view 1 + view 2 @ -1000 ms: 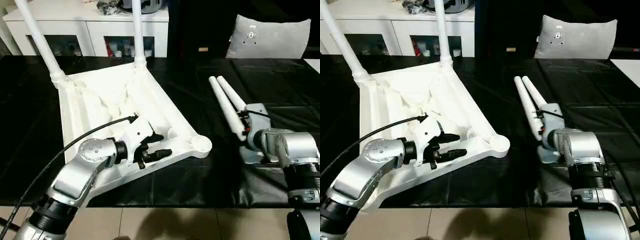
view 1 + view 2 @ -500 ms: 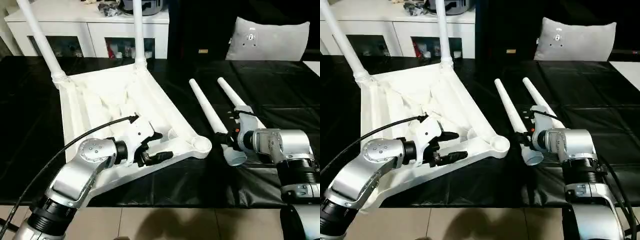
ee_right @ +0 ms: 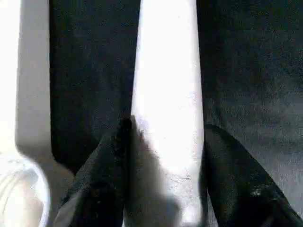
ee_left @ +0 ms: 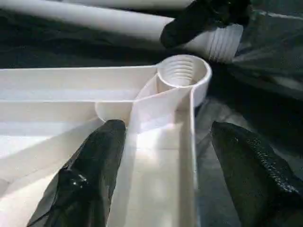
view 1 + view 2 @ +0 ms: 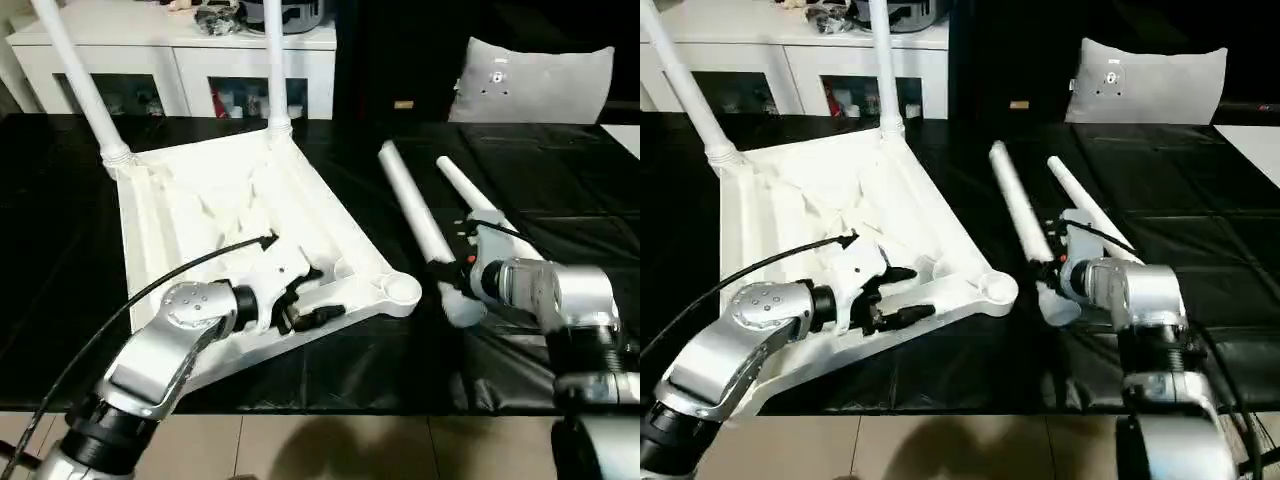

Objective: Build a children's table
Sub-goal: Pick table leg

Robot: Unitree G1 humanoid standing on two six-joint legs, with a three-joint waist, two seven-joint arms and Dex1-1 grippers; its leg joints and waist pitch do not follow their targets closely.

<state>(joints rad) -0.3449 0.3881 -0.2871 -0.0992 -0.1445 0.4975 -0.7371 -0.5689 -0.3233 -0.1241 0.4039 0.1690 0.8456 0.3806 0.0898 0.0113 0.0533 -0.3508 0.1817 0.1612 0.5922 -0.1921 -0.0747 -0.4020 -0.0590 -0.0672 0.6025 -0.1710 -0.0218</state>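
The white table top [image 5: 200,210] lies upside down on the black table, ribs facing up. Two legs [image 5: 80,80] [image 5: 272,60] stand upright in its far corner sockets. My left gripper [image 5: 305,305] is open, its fingers [image 4: 94,175] on either side of the near rim, just left of the empty threaded corner socket [image 4: 182,71]. My right gripper [image 5: 452,270] is shut on a third leg [image 5: 410,205], fingers [image 3: 102,179] pressed against both its sides. That leg's thick threaded end [image 4: 222,40] hangs just right of the socket [image 5: 403,292]. The fourth leg [image 5: 465,190] lies on the table behind my right gripper.
A white cabinet [image 5: 180,60] with shelves stands behind the table at far left. A grey cushion [image 5: 530,85] leans at far right. The black table's front edge [image 5: 400,412] runs close below my arms, with tiled floor beyond it.
My right gripper has taken one leg away from the other, carried it left toward the near corner socket and raised its thin end. The left gripper has stayed at the rim.
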